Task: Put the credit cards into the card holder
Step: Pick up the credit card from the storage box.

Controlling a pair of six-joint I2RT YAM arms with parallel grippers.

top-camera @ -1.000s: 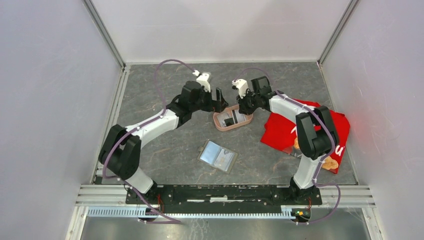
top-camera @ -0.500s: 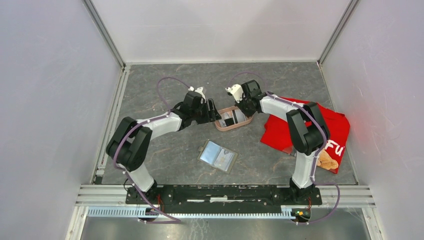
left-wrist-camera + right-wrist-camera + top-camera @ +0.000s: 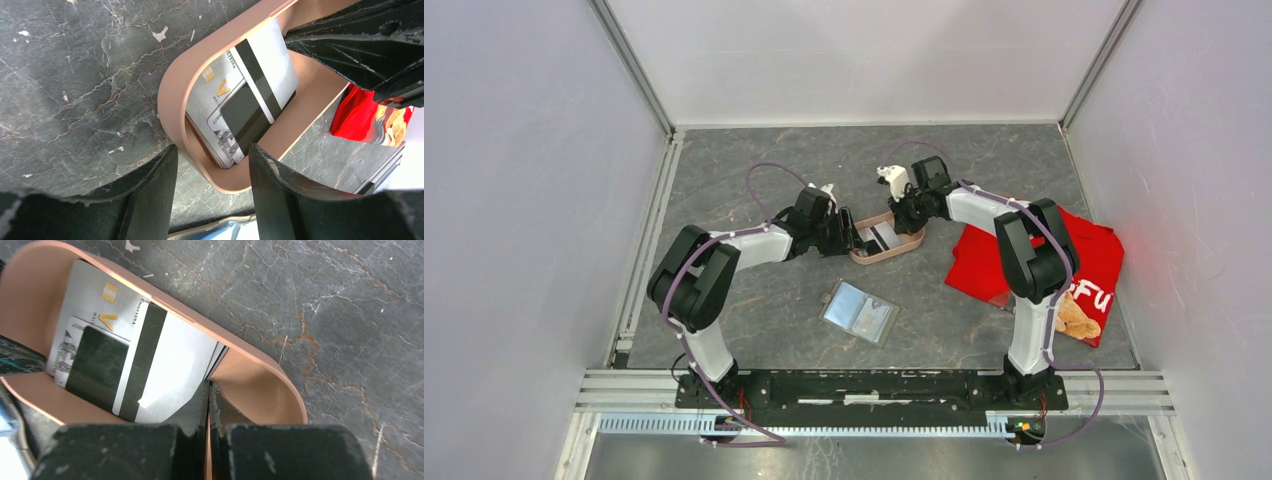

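Back-centre on the table, both arms crowd one pink tray, and that is where the cards lie: a small overlapping stack, whitish faces and dark stripes, flat on the tray floor.

The left end effector straddles the tray's rounded near end, with one finger outside on the table side and the other across the curve. Its jaws are apart; I can't tell whether they press the rim.

The right end effector reaches in from the opposite end. It is clenched, fingers pressed together, tips right at the stack's edge. I can't make out whether anything is pinched in that seam.

The card holder lies spread open, nearer the arm bases and well apart from the tray, with bare table all around it. A red cloth covers the right side beneath the right arm. White walls close in the left, back and right edges, and there is open table behind the tray.

Against a second ago, the left end effector stood upright beside the tray with its jaws at their widest. It has since dropped to the rim and narrowed. The right one has squeezed shut and sunk lower. The tray has shifted slightly left; card holder and cloth have not budged.
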